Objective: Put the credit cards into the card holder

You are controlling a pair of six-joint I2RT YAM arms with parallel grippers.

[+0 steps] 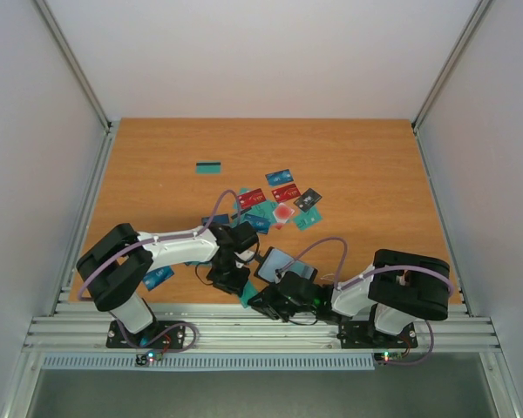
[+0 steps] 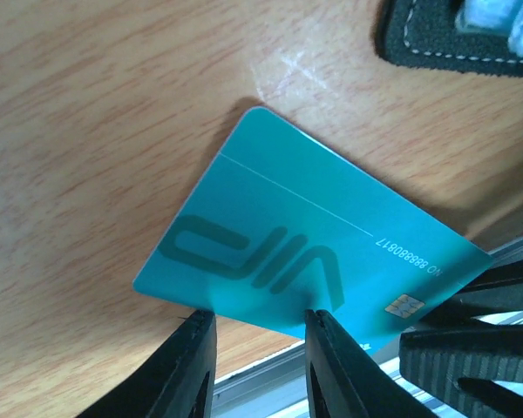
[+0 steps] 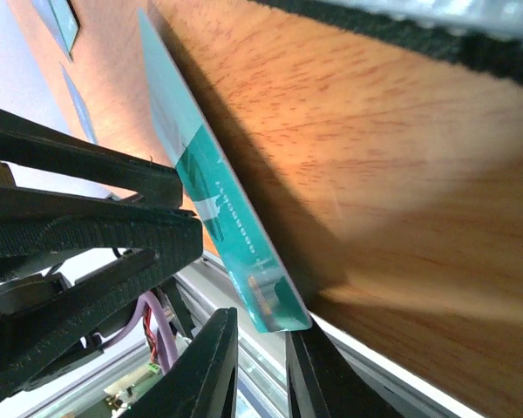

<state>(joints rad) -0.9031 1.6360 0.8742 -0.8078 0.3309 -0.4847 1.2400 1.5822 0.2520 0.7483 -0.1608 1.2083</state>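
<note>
Teal card (image 2: 279, 235) is tilted up at the table's (image 2: 87, 174) near edge, so an edge can be taken. Left gripper (image 2: 260, 324): fingers spread at that edge. Right gripper (image 3: 260, 326): fingers nearly closed at a corner, pinch cannot be told. Card holder (image 2: 436, 39) lies just beyond.

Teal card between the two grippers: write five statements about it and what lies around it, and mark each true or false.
1. The teal card bears the letters VIP. True.
2. It has no chip. False: a gold chip sits beside the printed number.
3. The card holder lies at the table's far edge. False: it lies close by the teal card, near the arms.
4. A lone card lies apart from the cluster, to its left. True.
5. The teal card lies flat, wholly on the wood. False: it is tilted, with one corner out over the metal rail.
</note>
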